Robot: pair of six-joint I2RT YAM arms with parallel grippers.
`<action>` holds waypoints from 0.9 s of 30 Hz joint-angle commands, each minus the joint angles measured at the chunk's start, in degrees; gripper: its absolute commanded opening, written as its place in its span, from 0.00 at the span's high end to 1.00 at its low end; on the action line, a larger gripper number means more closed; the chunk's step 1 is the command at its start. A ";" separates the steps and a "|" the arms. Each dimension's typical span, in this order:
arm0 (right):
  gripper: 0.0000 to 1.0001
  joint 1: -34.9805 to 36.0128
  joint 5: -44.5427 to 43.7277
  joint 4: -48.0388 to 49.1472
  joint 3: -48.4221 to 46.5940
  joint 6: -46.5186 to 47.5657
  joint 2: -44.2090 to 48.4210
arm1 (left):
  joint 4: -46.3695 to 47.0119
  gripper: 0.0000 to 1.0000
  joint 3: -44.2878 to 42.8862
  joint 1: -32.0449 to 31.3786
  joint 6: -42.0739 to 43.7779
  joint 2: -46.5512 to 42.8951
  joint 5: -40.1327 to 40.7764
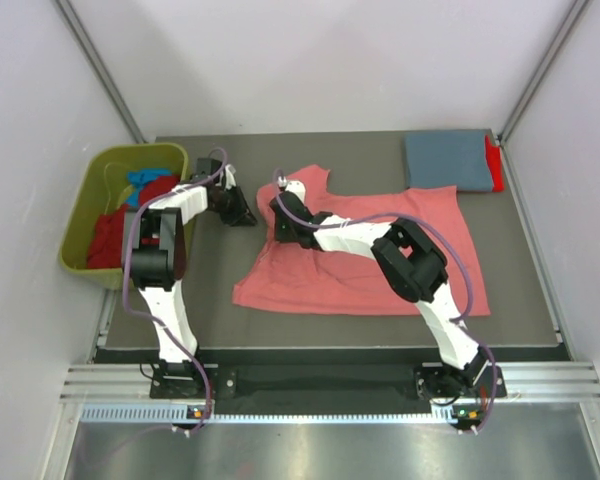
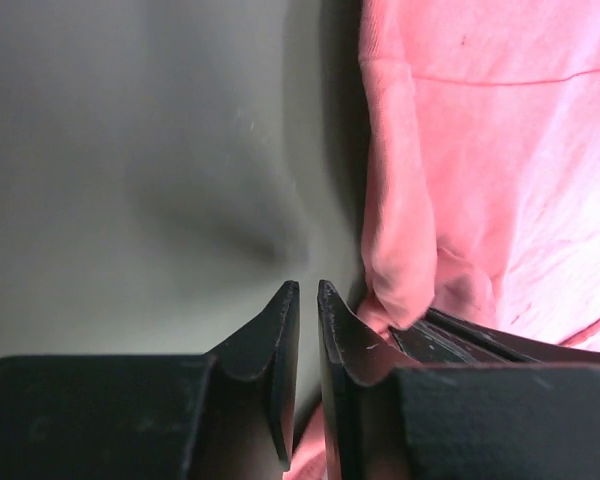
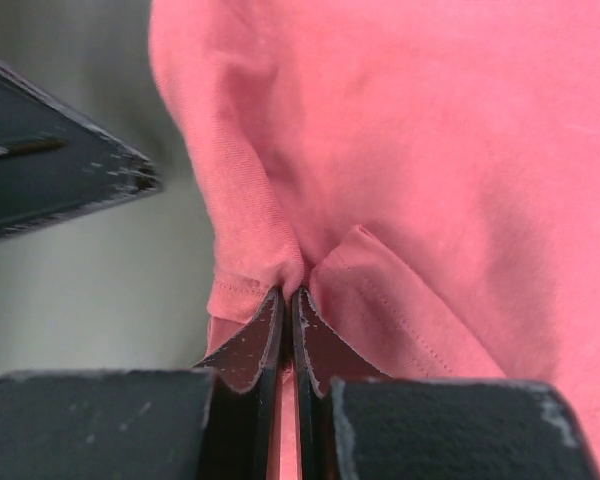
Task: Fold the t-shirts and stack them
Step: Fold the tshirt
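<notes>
A large salmon-pink t-shirt (image 1: 380, 265) lies spread in the middle of the table. My right gripper (image 1: 282, 220) is at its upper left part and is shut on a pinched fold of its hem (image 3: 288, 293). My left gripper (image 1: 247, 215) is just left of the shirt's edge. Its jaws (image 2: 307, 288) are shut to a thin gap over bare table, with no cloth between the tips. The pink cloth (image 2: 480, 150) lies right beside it. A folded grey-blue t-shirt (image 1: 445, 160) lies at the back right, with a red one (image 1: 494, 165) at its right edge.
An olive-green bin (image 1: 88, 205) stands at the left and holds red (image 1: 108, 235) and bright blue (image 1: 145, 180) shirts. The left gripper's finger (image 3: 60, 180) shows in the right wrist view. The two grippers are close together.
</notes>
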State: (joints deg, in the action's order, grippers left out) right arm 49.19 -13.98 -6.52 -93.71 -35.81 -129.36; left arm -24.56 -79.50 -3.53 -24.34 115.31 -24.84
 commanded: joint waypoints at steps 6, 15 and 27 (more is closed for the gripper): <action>1.00 -3.13 0.97 -0.24 1.87 -0.84 2.71 | 12.14 0.78 -0.75 0.10 -0.97 2.73 -9.42; 1.00 -4.10 2.90 -0.16 1.08 -0.57 1.92 | 18.58 0.72 0.66 0.19 -1.41 2.38 -16.64; 1.00 -4.36 3.61 0.28 1.16 -0.93 1.57 | 22.18 0.71 2.16 0.19 -2.56 4.05 -18.58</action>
State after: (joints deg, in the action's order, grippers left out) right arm 46.19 -9.28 -5.56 -92.62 -37.12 -128.84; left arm -6.35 -78.41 -3.53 -27.03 119.46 -41.39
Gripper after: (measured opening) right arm 0.015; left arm 0.291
